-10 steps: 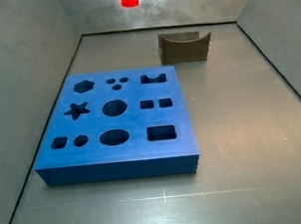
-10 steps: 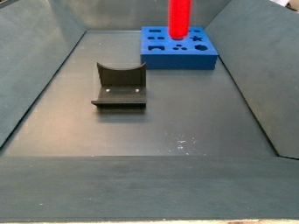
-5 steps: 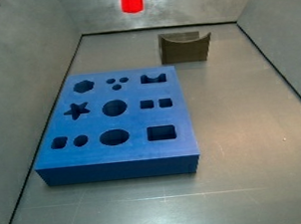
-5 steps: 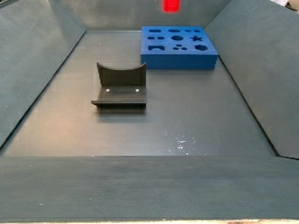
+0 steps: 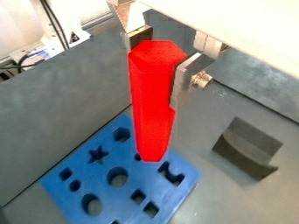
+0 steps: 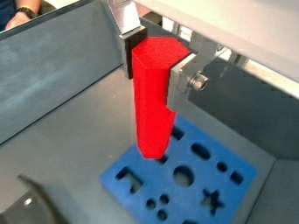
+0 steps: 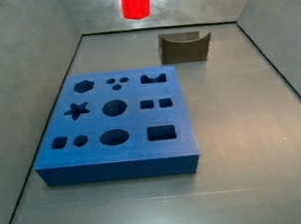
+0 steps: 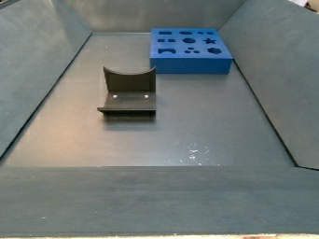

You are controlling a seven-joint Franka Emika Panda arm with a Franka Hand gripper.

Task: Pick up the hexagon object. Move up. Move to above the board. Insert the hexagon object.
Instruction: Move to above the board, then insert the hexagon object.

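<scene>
Tool [image 5: 158, 63] pinching hexagon [image 5: 151, 105] high above board [image 5: 117, 179]; align prism faces over hexagonal cutout [image 7: 83, 87] before lowering.

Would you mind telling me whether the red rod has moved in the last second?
Yes. It has risen: in a side view only its tip shows at the top edge, far above the blue board. The pincer holds it.

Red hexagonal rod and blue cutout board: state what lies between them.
Nothing: in both wrist views the red hexagonal rod, clamped in the gripper, hangs above the blue cutout board.
</scene>
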